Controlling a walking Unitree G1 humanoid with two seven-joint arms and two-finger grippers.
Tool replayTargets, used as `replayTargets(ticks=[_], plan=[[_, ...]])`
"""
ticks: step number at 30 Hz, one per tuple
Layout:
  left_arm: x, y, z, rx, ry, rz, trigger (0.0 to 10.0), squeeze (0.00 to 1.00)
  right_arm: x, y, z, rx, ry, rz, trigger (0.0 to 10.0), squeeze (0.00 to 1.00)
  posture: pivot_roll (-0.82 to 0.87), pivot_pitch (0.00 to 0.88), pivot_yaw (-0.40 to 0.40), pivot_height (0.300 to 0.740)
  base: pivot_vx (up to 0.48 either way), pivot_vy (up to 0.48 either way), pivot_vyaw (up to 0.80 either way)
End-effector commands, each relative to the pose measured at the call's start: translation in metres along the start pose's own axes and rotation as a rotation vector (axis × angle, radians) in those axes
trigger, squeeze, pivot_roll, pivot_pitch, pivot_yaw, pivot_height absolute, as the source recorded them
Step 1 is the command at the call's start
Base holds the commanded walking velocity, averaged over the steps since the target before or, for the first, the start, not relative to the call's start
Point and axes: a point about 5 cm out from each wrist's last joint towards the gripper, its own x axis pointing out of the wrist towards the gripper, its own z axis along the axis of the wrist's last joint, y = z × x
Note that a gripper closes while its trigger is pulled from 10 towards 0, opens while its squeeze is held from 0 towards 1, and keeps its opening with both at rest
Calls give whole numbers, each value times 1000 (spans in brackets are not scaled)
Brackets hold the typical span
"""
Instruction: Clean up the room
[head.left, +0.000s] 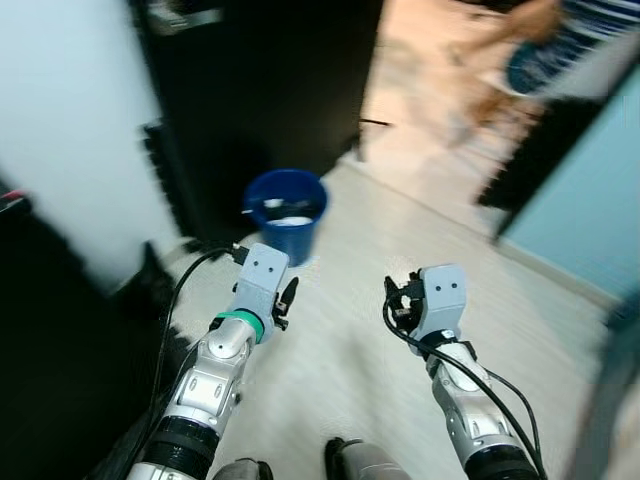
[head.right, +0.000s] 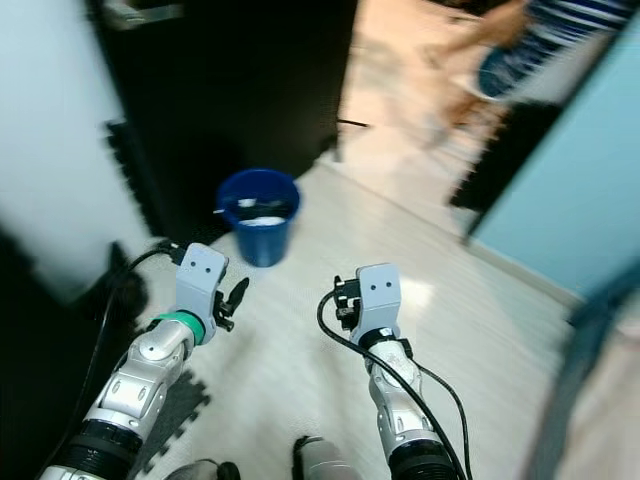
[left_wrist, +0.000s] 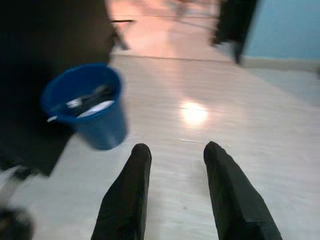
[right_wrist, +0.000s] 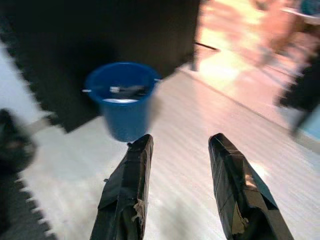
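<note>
Both grippers are held out in front of the robot with nothing in them: the left gripper (left_wrist: 172, 195) and the right gripper (right_wrist: 182, 190) each show two black fingers spread apart over bare floor, which suits a robot on its way to something rather than handling it. The blur across the head views suggests it is walking or turning. Ahead and slightly to its left stands a blue bucket (head.left: 287, 212) on the pale floor (head.left: 380, 330), set close against a dark open door and beside the jagged edge of a black foam mat (head.right: 170, 410). As a judgement, the bucket serves as the bin for the clean-up, and the arms are raised and empty because the next item has yet to be found or reached. The head views give the layout: both silver arms, a black cable looping off each wrist, a light blue wall (head.right: 560, 180) on the right, and an orange-lit room beyond the doorway where a person in a striped top (head.left: 590, 30) is a blur. The wrist views give a larger view than the head views into the bucket, where something white and some dark objects already lie, too smeared to identify.
</note>
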Motion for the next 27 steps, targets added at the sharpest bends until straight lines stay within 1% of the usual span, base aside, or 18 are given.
replayTargets(ticks=[1, 4, 6, 7, 8, 9, 12, 14, 15, 17, 22, 27], plan=[[0, -1, -6, 17, 27, -9, 10000, 0, -1, -1, -4, 1, 16, -6, 10000, 0, -24, 19, 22, 740, 0, 0, -750], [0, -1, -8, 26, 31, -7, 10000, 0, -2, 0, -7, 0, 27, -3, 10000, 0, -24, 16, 21, 740, 0, 0, -750], [-1, 0, -17, 66, 45, -2, 10000, 0, -5, 0, -17, -9, 65, 14, 10000, 0, -23, 6, 18, 740, 0, 0, -750], [-1, 0, -17, 66, 45, -2, 10000, 0, -5, 0, -17, -9, 65, 14, 10000, 0, -23, 6, 18, 740, 0, 0, -750], [-2, 3, -24, 74, 66, 2, 10000, 0, -7, 0, -24, -17, 93, 22, 10000, 0, -21, 0, 15, 740, 0, 0, -750], [-5, 8, -37, 79, 110, 10, 10000, 0, -10, 0, -34, -26, 134, 36, 10000, 0, -20, 0, 11, 740, 0, 0, -750], [-6, 9, -42, 79, 126, 14, 10000, 0, -11, 1, -37, -29, 147, 41, 10000, 0, -19, 0, 11, 740, 0, 0, -750], [-11, 14, -57, 74, 177, 28, 10000, 0, -13, 3, -44, -29, 174, 58, 10000, 0, -18, 0, 4, 740, 0, 0, -750], [-11, 14, -57, 74, 177, 28, 10000, 0, -13, 3, -44, -29, 174, 58, 10000, 0, -18, 0, 4, 740, 0, 0, -750], [-15, 16, -69, 62, 217, 35, 10000, 0, -15, 7, -49, -28, 199, 73, 10000, 0, -13, 0, 2, 740, 0, 0, -750], [-15, 16, -70, 42, 210, 39, 10000, 0, -14, 14, -52, -32, 210, 103, 10000, 0, -11, 0, -1, 740, 0, 0, -750], [-13, 15, -68, 43, 200, 29, 10000, 0, -13, 13, -51, -31, 206, 98, 10000, 0, -14, 0, 1, 740, 0, 0, -747]])
